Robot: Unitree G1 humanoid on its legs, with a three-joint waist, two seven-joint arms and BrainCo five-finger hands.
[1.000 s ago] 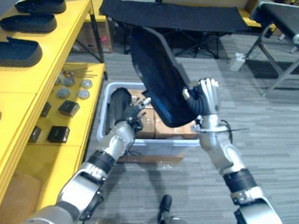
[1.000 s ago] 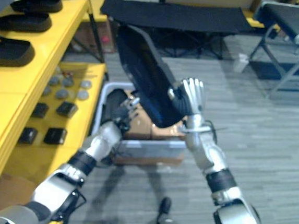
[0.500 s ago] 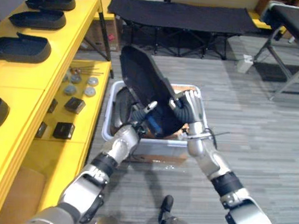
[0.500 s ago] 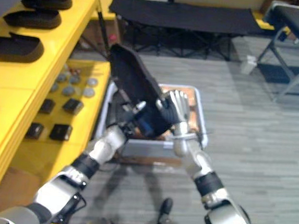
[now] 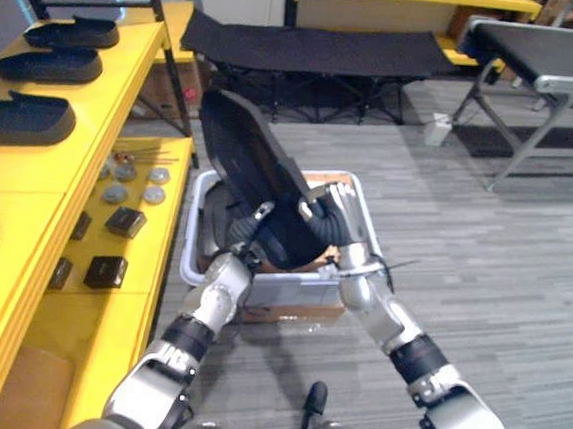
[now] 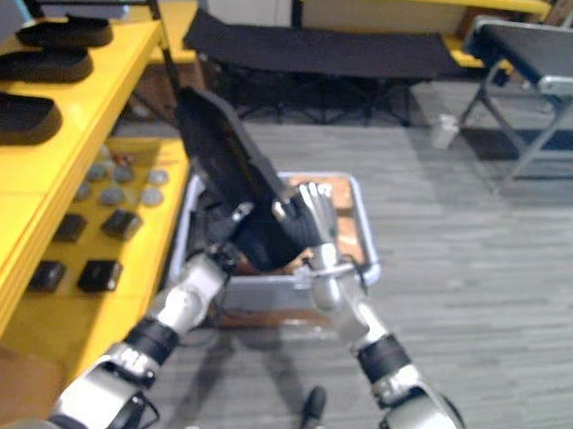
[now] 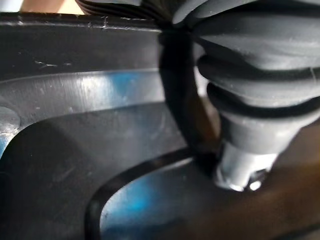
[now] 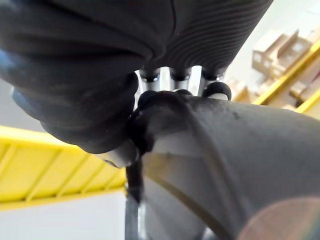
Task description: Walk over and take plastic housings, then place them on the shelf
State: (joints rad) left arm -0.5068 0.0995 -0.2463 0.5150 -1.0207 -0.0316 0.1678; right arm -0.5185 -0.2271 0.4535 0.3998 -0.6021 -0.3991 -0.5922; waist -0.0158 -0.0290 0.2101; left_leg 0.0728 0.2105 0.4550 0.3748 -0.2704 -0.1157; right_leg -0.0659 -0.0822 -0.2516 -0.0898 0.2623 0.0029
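A large black plastic housing point(image 5: 255, 177) stands tilted above the grey bin point(image 5: 370, 225), held between both hands. My right hand point(image 5: 339, 214) grips its right lower edge, with fingers and thumb wrapped over the rim point(image 8: 225, 150). Under its left lower edge my left hand point(image 5: 248, 233) is curled, the thumb point(image 7: 250, 150) pressed on the housing's inner face point(image 7: 75, 150). Another dark housing point(image 5: 221, 214) lies in the bin. Several black housings point(image 5: 19, 116) rest on the top of the yellow shelf point(image 5: 105, 108) at my left.
The shelf's lower level carries small black boxes point(image 5: 125, 221) and round metal discs point(image 5: 134, 181). A black cot point(image 5: 311, 46) stands beyond the bin, and a grey metal-framed table point(image 5: 541, 56) is at the far right. Grey floor lies open to the right.
My left hand rose from the bin to the housing's lower edge and curled onto it. The housing sank lower, away from the camera. The whole view shifted.
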